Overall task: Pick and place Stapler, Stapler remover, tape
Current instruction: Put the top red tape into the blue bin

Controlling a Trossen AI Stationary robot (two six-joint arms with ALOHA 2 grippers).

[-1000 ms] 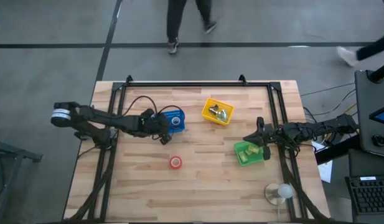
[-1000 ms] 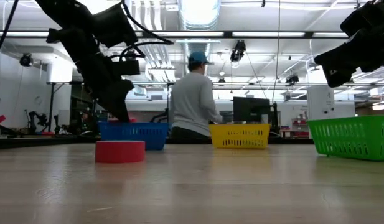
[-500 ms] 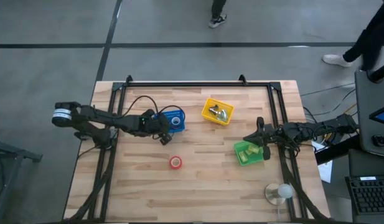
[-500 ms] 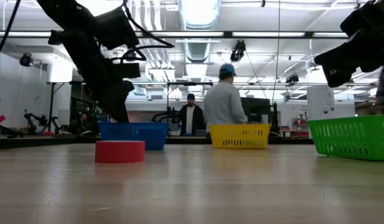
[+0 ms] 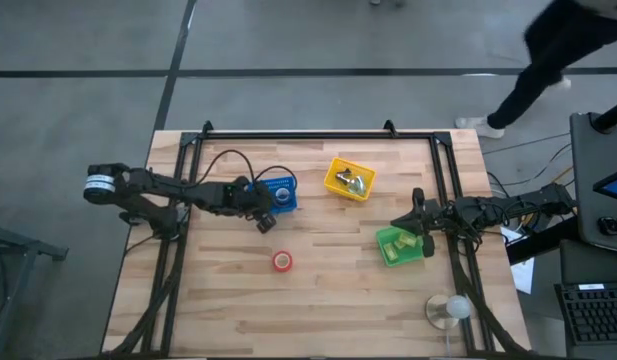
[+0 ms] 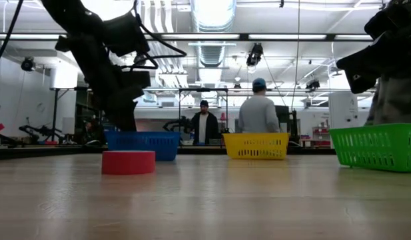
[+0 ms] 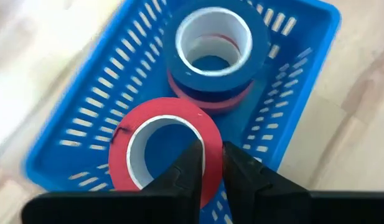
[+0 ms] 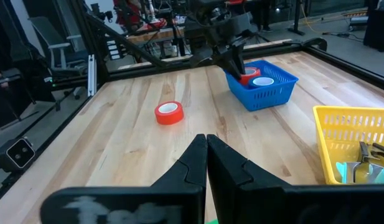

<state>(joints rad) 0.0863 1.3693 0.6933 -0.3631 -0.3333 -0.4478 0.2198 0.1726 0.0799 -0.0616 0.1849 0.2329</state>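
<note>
My left gripper (image 7: 209,163) is at the blue basket (image 5: 279,189), shut on a red tape roll (image 7: 160,149). A blue tape roll with a red one under it (image 7: 211,46) lies on the basket floor beyond. Another red roll (image 5: 281,261) lies flat on the table, nearer the near edge, and shows in the low view (image 6: 128,162). My right gripper (image 8: 207,148) is shut and empty and hangs over the green basket (image 5: 400,245) at the table's right side. No stapler or staple remover can be made out. My left gripper pinches the red roll's ring wall (image 7: 207,140), with one finger (image 7: 188,168) in the pale hollow and the other (image 7: 238,171) outside. The fingers come slanting down from the table's left. The roll is tilted over the basket; whether it touches the floor, I cannot tell.
A yellow basket (image 5: 349,179) with silvery metal pieces stands right of the blue one near the far edge. A pale round object (image 5: 448,308) sits at the near right corner. Bare wood lies around the loose red roll. People stand and walk beyond the far edge.
Both arms have stayed almost in place, the left still at the blue basket with the red roll. One person beyond the far edge has walked toward the right, another toward the left.
</note>
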